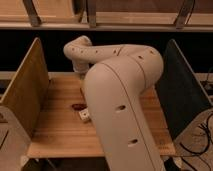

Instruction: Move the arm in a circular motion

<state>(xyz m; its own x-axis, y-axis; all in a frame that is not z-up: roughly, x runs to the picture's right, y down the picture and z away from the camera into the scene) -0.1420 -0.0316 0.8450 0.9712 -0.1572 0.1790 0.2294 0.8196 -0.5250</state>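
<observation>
We take the nearest element first: the very large, smooth cream-white jointed robot arm (pixel 120 95), whose thick tube segment rises from the bottom edge and covers the centre of the pale wooden plank counter (pixel 55 135); we judge this raised, folded posture suited to sweeping a circle above the counter, not to reaching for anything. The segment bends at mid-height, runs left and back to a rounded elbow, then drops toward the counter; the jaws lie beyond that drop, hidden behind the near segment, so we cannot tell whether they are open or closed. Just left of the near segment lie a small white block (pixel 84 115) and a dark red rounded object (pixel 77 106), close together; both appear to sit near the arm's likely path, so we advise a high sweep. Lateral room is bounded by the tan wooden side panel (pixel 25 95) on the left and the dark grey side panel (pixel 182 95) on the right; the far edge meets a dark gap under a wooden rail (pixel 125 25).
</observation>
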